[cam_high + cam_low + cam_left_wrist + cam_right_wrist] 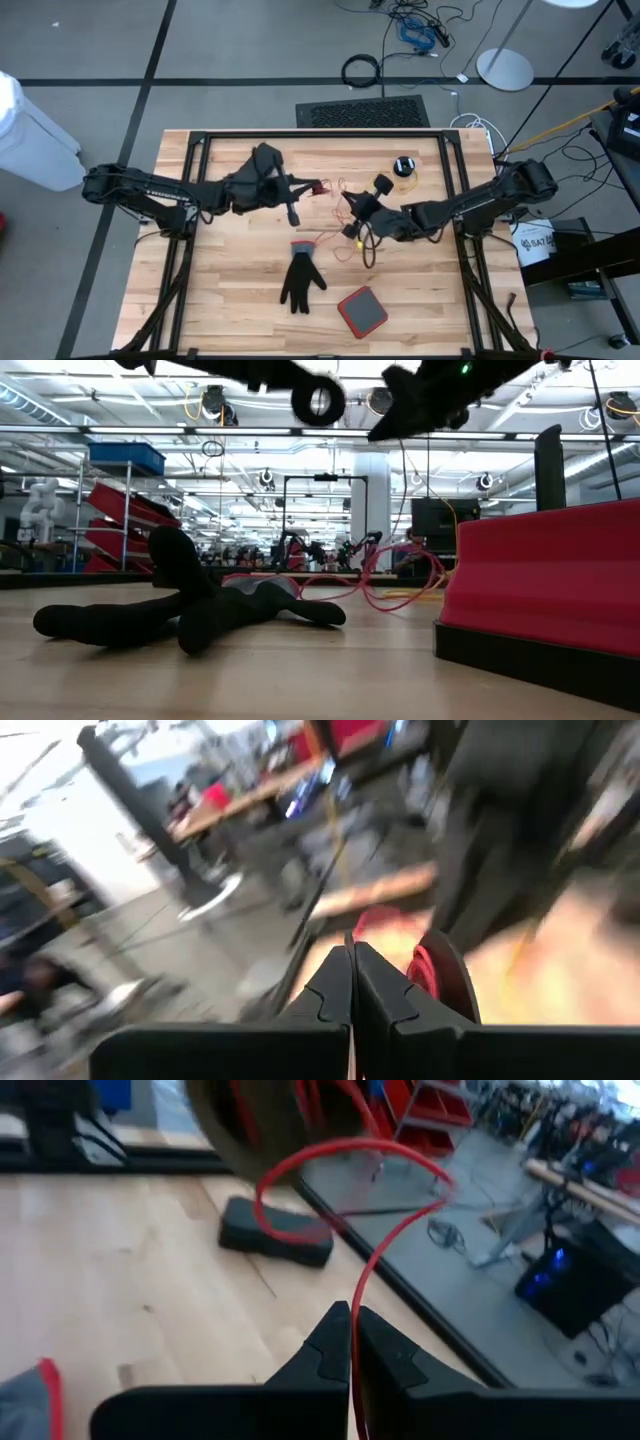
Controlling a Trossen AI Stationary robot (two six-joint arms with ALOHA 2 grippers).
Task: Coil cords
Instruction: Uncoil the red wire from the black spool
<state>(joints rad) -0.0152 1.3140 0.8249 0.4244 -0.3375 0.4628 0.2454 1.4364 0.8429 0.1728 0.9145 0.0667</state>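
Red cord (345, 215) strung roughly 9-to-3 across surface (240, 290) centre, loose loops sagging toward 6; left tool (322, 187) closed on its 9 end; right tool (352, 206) pinched on it at 3.

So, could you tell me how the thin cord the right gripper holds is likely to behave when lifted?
Likely floppy: the cord arcs loosely above the right gripper. Probably light, being thin. It may snag, as loops lie tangled on the table.
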